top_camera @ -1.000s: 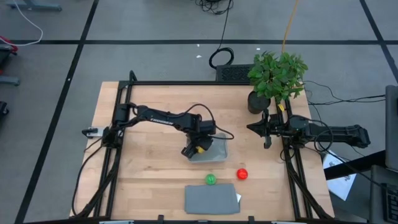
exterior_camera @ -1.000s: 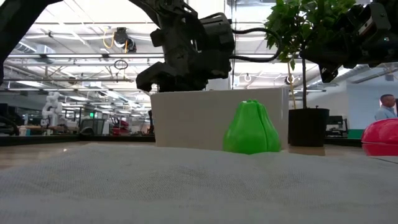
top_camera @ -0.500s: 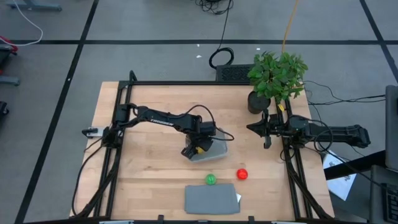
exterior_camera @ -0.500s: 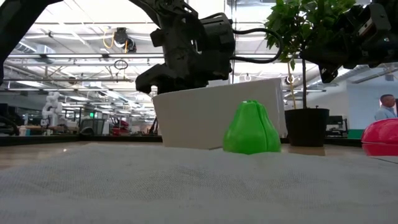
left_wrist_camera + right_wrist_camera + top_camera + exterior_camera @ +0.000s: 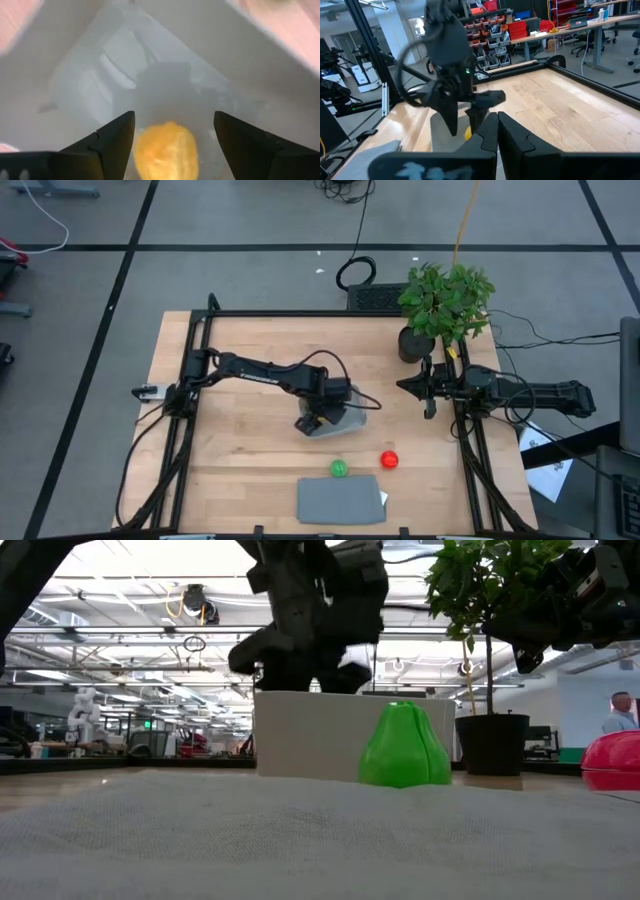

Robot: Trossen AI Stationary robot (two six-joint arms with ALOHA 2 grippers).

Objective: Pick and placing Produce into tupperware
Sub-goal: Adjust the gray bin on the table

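The tupperware (image 5: 347, 418) (image 5: 310, 745) is a clear box on the table's middle. My left gripper (image 5: 318, 418) (image 5: 174, 115) hangs open over it, pointing down into it. The yellow produce (image 5: 165, 150) lies on the box floor (image 5: 100, 75) between the two fingers; whether a finger touches it I cannot tell. The green produce (image 5: 340, 468) (image 5: 404, 745) and the round red one (image 5: 389, 460) (image 5: 615, 762) rest on the wood nearer the near edge. My right gripper (image 5: 404, 386) (image 5: 496, 117) waits shut by the right rail.
A flat grey cloth (image 5: 340, 500) lies at the near edge, filling the low view's foreground. A potted plant (image 5: 445, 300) stands at the far right corner. Black rails (image 5: 195, 380) run along both sides of the table. Bare wood shows left of the box.
My left gripper has risen a little above the tupperware and shifted slightly toward the right. Half a second ago the box stood tipped with one side lifted; it now sits level on the table again.
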